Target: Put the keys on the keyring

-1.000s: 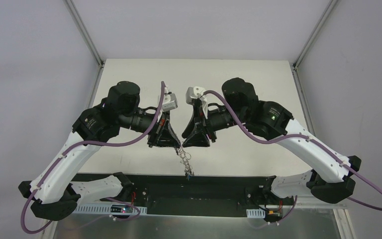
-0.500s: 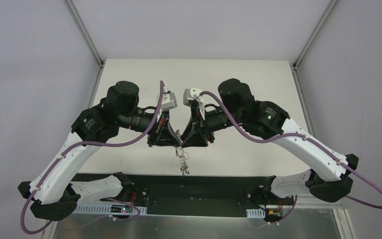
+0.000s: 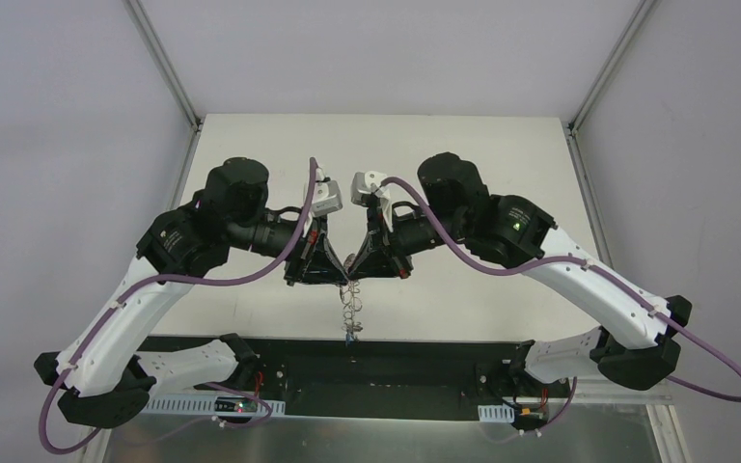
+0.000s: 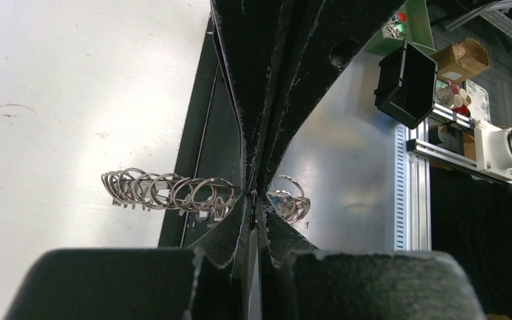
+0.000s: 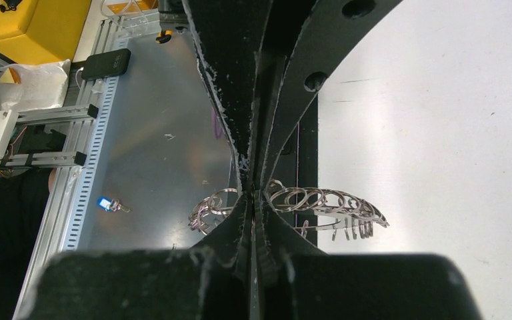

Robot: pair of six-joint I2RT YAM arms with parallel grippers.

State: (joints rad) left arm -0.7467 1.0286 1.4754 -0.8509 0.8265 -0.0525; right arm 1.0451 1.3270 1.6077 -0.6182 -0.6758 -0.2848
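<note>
The keyring (image 3: pixel 350 307) hangs in the air above the table's near edge, seen edge-on, with many wire loops (image 4: pixel 167 191) along its rim. My left gripper (image 4: pixel 253 203) is shut on the rim, and loops stick out on both sides of its tips. From the opposite side my right gripper (image 5: pixel 252 197) is shut on the same rim (image 5: pixel 327 202). Both grippers meet tip to tip (image 3: pixel 347 276) in the top view. One key with a blue tag (image 5: pixel 110 205) lies apart from the ring on the metal sheet, left of my right fingers.
The white table (image 3: pixel 463 164) stretches behind the arms. A black strip (image 3: pixel 425 349) runs along its near edge, with a silver metal sheet (image 5: pixel 153 153) beyond it. A black bin (image 4: pixel 407 83) and boxes (image 4: pixel 463 60) stand off the table.
My right gripper moved left until it met the left one and shut on the keyring. The hanging ring swung slightly left. The left gripper stayed shut on the ring.
</note>
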